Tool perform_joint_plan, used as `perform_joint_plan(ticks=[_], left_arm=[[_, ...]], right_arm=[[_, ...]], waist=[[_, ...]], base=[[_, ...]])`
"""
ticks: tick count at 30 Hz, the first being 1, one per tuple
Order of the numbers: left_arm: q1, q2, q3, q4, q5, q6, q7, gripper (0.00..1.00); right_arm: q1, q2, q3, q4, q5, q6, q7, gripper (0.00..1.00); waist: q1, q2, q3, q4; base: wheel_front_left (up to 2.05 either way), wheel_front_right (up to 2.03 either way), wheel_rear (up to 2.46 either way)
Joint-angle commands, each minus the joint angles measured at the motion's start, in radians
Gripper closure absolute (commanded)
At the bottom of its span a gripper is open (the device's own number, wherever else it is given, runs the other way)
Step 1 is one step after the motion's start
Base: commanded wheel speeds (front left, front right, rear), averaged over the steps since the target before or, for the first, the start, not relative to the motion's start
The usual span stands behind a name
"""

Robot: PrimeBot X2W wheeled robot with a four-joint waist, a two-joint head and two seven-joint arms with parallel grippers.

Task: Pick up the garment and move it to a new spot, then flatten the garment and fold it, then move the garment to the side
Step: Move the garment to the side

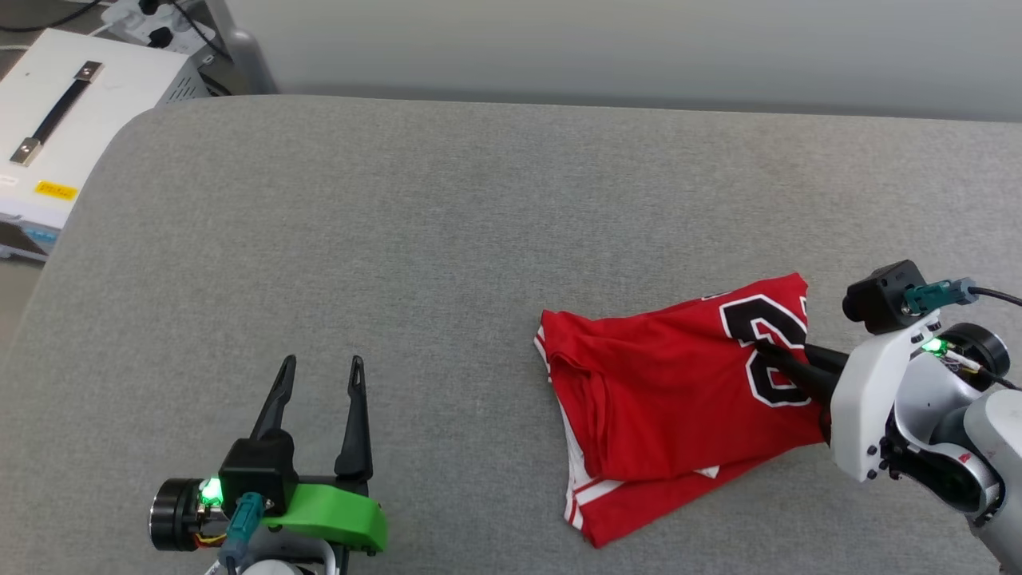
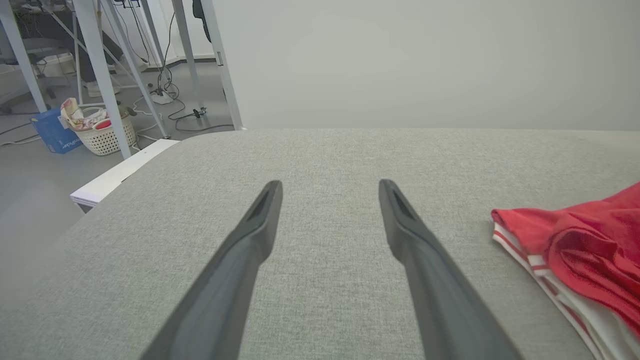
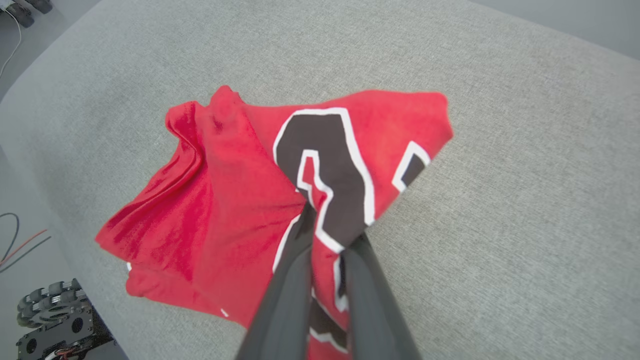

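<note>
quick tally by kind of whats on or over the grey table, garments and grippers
garment: 1
grippers: 2 (left gripper open, right gripper with fingers shut on the garment)
total: 3

The garment [image 1: 663, 383], lower right in the head view, is soft red cloth with a faint sheen. The bench [image 1: 447, 224] is coarse, matt grey woven fabric. The left gripper [image 1: 322, 363], lower left, has matt black plastic fingers [image 1: 354, 423].
</note>
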Motion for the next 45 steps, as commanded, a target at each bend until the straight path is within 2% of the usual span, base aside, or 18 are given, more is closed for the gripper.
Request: perform_joint_plan(ticks=[1, 6, 13, 18, 25, 31, 32, 33, 42, 43, 44, 45], left_arm=[[0.01, -0.004, 0.001, -0.007, -0.008, 0.005, -0.006, 0.0], [0.008, -0.005, 0.005, -0.022, -0.008, 0.01, -0.006, 0.0], [-0.02, 0.005, 0.016, -0.041, 0.002, 0.005, -0.006, 0.0], [-0.061, 0.017, 0.021, -0.059, 0.015, 0.001, -0.006, 0.0], [-0.105, 0.032, 0.014, -0.093, 0.031, -0.006, -0.006, 0.0], [-0.141, 0.043, 0.015, -0.121, 0.035, -0.009, -0.006, 0.0], [-0.155, 0.047, 0.014, -0.133, 0.037, -0.009, -0.006, 0.0], [-0.16, 0.049, 0.014, -0.137, 0.038, -0.009, -0.006, 0.0], [-0.169, 0.058, 0.015, -0.145, 0.038, -0.003, -0.006, 0.0], [-0.167, 0.058, 0.015, -0.14, 0.037, -0.003, -0.006, 0.0], [-0.165, 0.058, 0.014, -0.137, 0.036, -0.002, -0.006, 0.0], [-0.162, 0.057, 0.014, -0.133, 0.035, -0.001, -0.006, 0.0]], right_arm=[[-0.025, -0.016, 0.005, -0.014, -0.008, -0.001, -0.002, 1.0], [-0.065, -0.079, -0.004, -0.05, -0.015, -0.001, 0.014, 1.0], [-0.115, -0.154, -0.06, -0.026, -0.023, -0.001, 0.036, 1.0], [-0.152, -0.204, -0.095, 0.037, -0.039, -0.001, 0.033, 1.0], [-0.22, -0.281, -0.126, 0.201, -0.109, -0.001, -0.002, 1.0], [-0.303, -0.289, -0.172, 0.391, -0.141, -0.001, -0.038, 1.0], [-0.347, -0.292, -0.198, 0.486, -0.162, -0.001, -0.062, 1.0], [-0.363, -0.287, -0.211, 0.518, -0.163, -0.001, -0.072, 1.0], [-0.449, -0.222, -0.261, 0.698, -0.216, -0.001, -0.143, 1.0], [-0.452, -0.212, -0.265, 0.721, -0.224, -0.001, -0.147, 0.75], [-0.453, -0.207, -0.267, 0.738, -0.233, -0.001, -0.153, 0.05], [-0.456, -0.202, -0.267, 0.751, -0.249, -0.001, -0.169, 0.0]], waist=[[0.0, 0.0, -0.007, -0.05], [0.0, 0.0, 0.011, -0.13], [0.0, 0.0, 0.069, -0.23], [0.0, 0.0, 0.138, -0.258], [0.0, 0.0, 0.232, -0.254], [0.0, 0.0, 0.305, -0.239], [0.0, 0.0, 0.334, -0.229], [0.0, 0.0, 0.344, -0.226], [0.0, 0.0, 0.353, -0.22], [0.0, 0.0, 0.344, -0.219], [0.0, 0.0, 0.336, -0.217], [0.0, 0.0, 0.323, -0.216]], base=[[0.0, 0.0, 0.0], [0.0, 0.0, 0.0], [0.0, 0.0, 0.0], [0.0, 0.0, 0.0], [0.0, 0.0, 0.0], [0.0, 0.0, 0.0], [0.0, 0.0, 0.0], [0.0, 0.0, 0.0], [0.0, 0.0, 0.0], [0.0, 0.0, 0.0], [0.0, 0.0, 0.0], [0.0, 0.0, 0.0]])
